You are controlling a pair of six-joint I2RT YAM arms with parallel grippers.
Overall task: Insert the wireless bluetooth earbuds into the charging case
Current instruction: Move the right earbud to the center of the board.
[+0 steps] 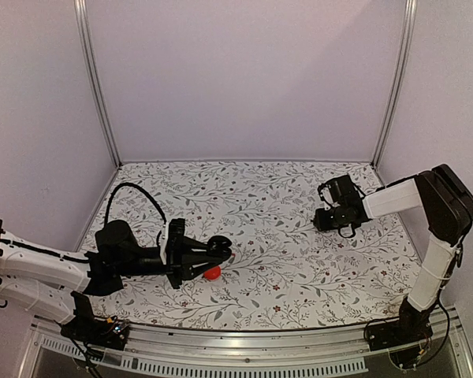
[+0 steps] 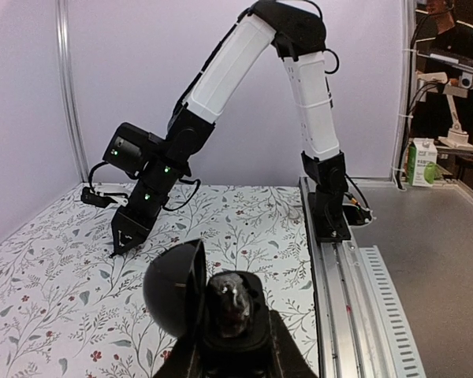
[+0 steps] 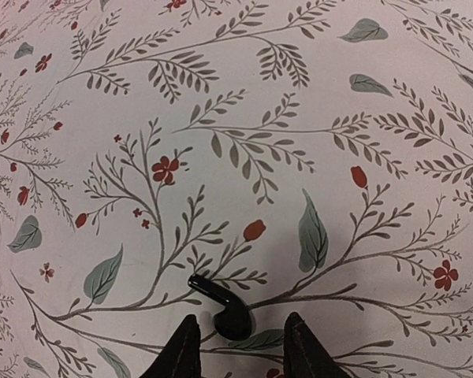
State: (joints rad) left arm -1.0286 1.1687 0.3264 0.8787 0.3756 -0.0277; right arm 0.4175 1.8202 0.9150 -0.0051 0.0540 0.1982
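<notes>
The right gripper (image 3: 240, 350) is open around the black earbud (image 3: 221, 305) on the table (image 3: 79, 142). It should go straight down and squeeze softly, so the bud does not pop away. The left gripper (image 2: 230, 350) grips the open charging case (image 2: 221, 303).

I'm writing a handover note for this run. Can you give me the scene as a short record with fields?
surface: floral-print table cover
left gripper: shut on the black charging case
case lid: hinged open, standing up to one side
case contents: cannot tell
right gripper: open, lowered to the cover, one fingertip on either side of the black earbud
black earbud: lying on the cover, not yet gripped
red piece: on the cover close by the left gripper, too small to identify
</notes>
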